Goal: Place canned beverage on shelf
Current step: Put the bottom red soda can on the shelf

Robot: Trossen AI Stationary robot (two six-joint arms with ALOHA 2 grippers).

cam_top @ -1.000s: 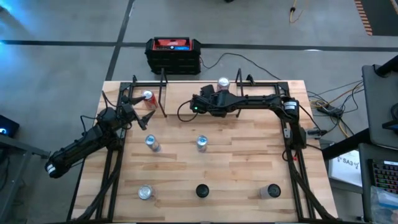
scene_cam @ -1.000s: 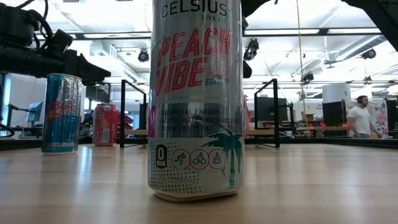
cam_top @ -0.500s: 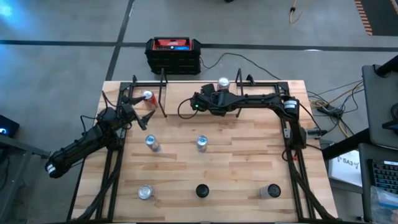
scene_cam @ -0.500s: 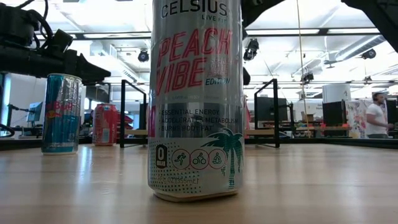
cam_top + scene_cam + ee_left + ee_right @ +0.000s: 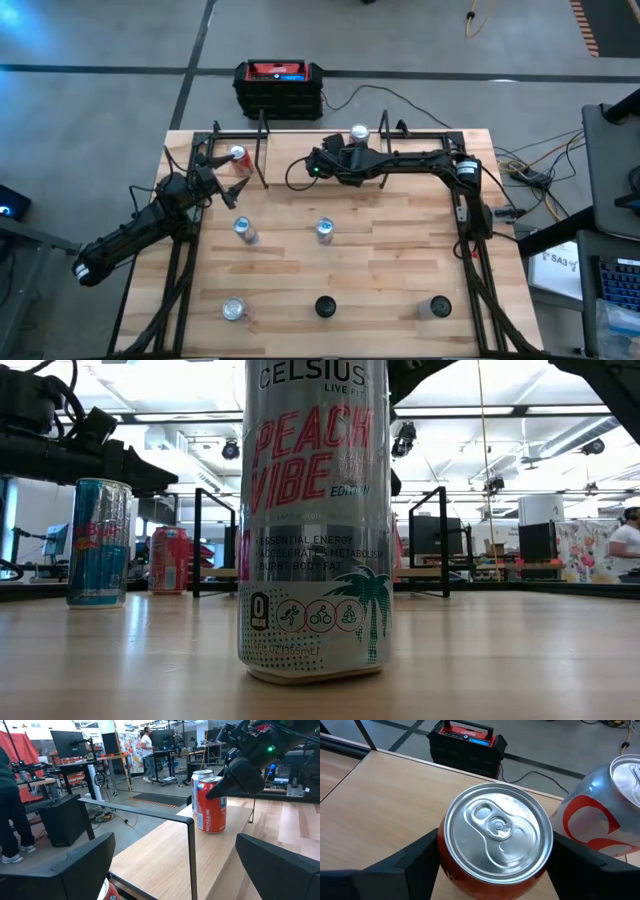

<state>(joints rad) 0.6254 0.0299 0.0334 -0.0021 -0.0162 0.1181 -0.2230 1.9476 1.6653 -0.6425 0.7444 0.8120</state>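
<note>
Orange-red, silver-topped: canned beverage (image 5: pixel 495 837), standing upright on the light-wood plank of the shelf (image 5: pixel 380 800), just beside a silver-and-red can (image 5: pixel 600 815). Straddled by the right gripper (image 5: pixel 495 867), one dark jaw on each side; clamped or merely close, cannot tell. Beyond the shelf, a black-and-red box (image 5: pixel 465 742). Near the shelf's other end, left gripper (image 5: pixel 175 870), jaws wide apart, holding nothing.
</note>
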